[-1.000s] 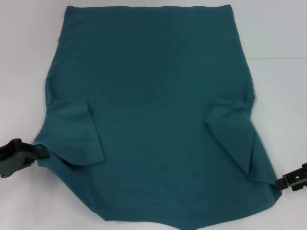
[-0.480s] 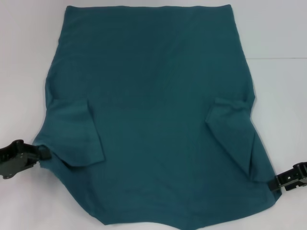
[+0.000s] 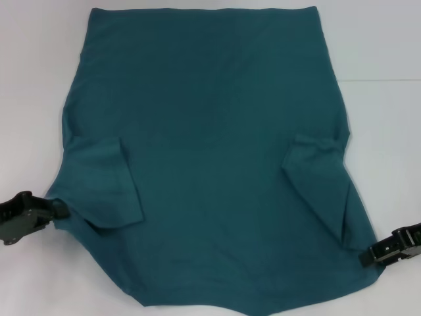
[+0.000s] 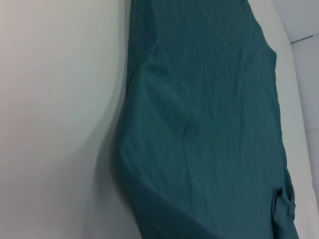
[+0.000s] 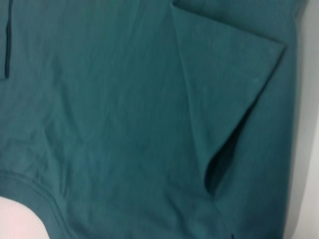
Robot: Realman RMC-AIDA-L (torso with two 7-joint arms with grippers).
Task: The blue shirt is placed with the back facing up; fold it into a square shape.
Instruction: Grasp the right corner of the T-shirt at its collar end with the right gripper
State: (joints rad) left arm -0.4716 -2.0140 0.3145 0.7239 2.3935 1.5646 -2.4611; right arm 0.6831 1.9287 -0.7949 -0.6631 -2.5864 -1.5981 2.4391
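Bright, even overhead light — white tabletop (image 3: 381,39) near washed out. Soft shadow beside blue shirt (image 4: 209,124) edge; wrist views slightly soft.

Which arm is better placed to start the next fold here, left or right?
Neither clearly; probably both together. The left pincer sits at the blue shirt's near left shoulder corner, the right pincer at its near right one, with both sleeves already folded inward.
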